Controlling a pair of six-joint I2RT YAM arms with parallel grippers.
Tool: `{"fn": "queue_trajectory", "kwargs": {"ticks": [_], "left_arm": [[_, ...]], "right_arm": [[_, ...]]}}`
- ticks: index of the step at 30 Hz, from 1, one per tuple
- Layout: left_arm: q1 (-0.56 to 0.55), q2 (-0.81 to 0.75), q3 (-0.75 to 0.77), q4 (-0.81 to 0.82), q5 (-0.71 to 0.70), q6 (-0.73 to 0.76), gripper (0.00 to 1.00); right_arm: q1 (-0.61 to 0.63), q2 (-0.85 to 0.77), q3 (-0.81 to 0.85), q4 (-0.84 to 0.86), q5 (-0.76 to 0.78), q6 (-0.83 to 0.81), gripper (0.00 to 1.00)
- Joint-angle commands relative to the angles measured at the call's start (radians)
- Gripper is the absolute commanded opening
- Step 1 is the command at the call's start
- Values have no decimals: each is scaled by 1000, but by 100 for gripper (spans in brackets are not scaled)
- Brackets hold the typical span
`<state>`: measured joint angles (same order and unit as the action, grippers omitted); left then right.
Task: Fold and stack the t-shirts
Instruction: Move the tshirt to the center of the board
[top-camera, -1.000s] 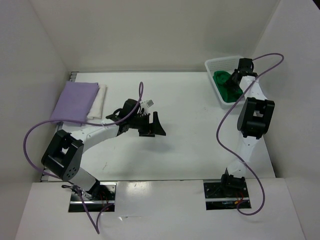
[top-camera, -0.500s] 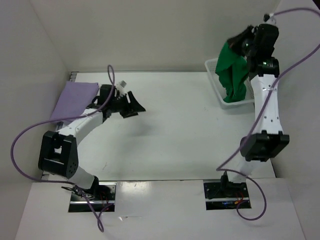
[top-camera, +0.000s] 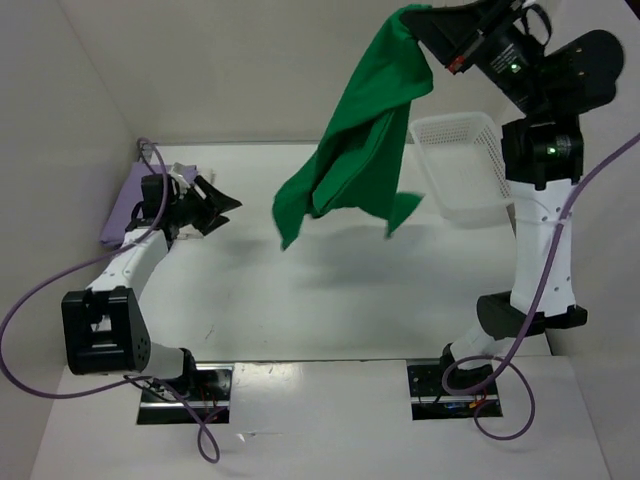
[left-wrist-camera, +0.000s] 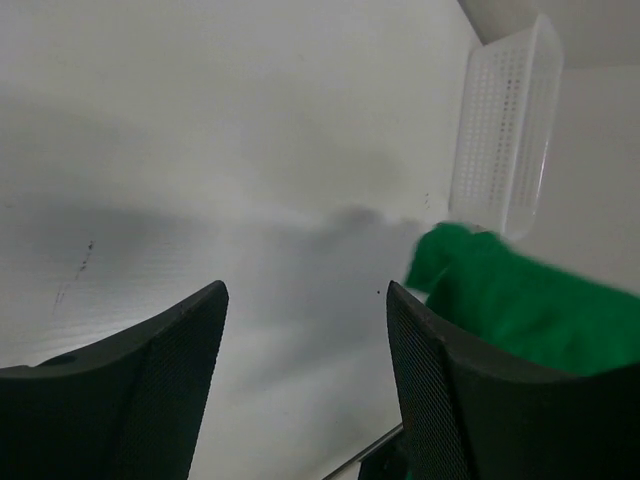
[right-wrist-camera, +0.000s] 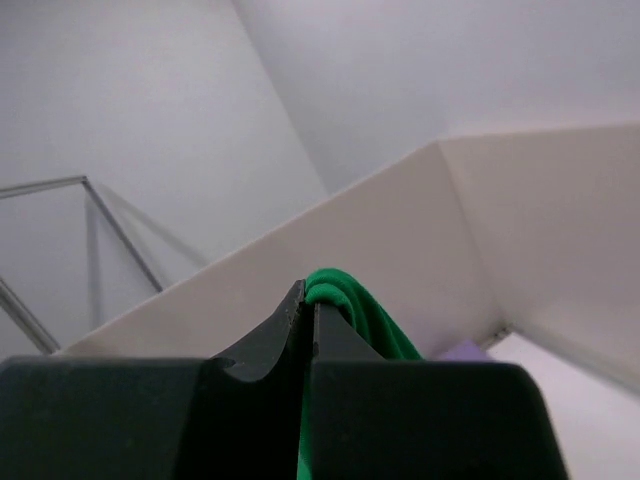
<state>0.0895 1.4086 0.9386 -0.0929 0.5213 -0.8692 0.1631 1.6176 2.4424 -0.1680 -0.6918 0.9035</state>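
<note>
White-walled table (top-camera: 330, 300); green t-shirt (top-camera: 352, 150) aloft.

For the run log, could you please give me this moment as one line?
right gripper: shut on green shirt | green shirt: hanging mid-air, out of basket | left gripper: open, near purple shirt

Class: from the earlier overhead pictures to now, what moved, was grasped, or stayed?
The right pincer shut on the green shirt and lifted it high out of the basket. The left pincer drew back toward the lavender shirt. Basket and lavender shirt stayed.
</note>
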Motion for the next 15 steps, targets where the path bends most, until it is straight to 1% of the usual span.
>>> {"fn": "queue_trajectory", "kwargs": {"ticks": [1,3,4,5,6,7,8,9,11,12,13,14,15], "left_arm": [[38,-63,-15,15,2,-17,72],[53,-91,-15,-16,-24,-1,72],[53,-102,-15,-28,-42,13,72],[62,-120,-15,-42,-79,42,72],[62,-129,-15,-53,-90,53,72],[62,-129,-15,-65,-90,62,72],[62,-140,-29,-76,-107,81,72],[62,-152,-38,-76,-119,90,72],[62,-168,-73,-90,-147,123,72],[47,-183,-89,-102,-147,134,72],[35,-197,-104,-102,-156,144,72],[20,-197,-116,-102,-156,144,72],[4,-197,-126,-102,-171,156,72]], "right_arm": [[-4,38,-290,64,-81,11,0],[-17,25,-455,93,-81,-17,1],[-48,25,-599,116,-66,-17,1],[-62,42,-659,130,-30,-17,1],[-85,92,-722,108,-6,-17,1],[-85,128,-736,84,18,-17,1],[-85,166,-737,47,93,-62,1],[-85,241,-737,0,115,-80,1],[-94,292,-737,-37,88,-104,0],[-94,301,-770,-38,97,-104,0],[-82,301,-779,2,97,-104,0],[-82,312,-780,2,107,-133,0],[-68,330,-702,-26,129,-150,0]]}}
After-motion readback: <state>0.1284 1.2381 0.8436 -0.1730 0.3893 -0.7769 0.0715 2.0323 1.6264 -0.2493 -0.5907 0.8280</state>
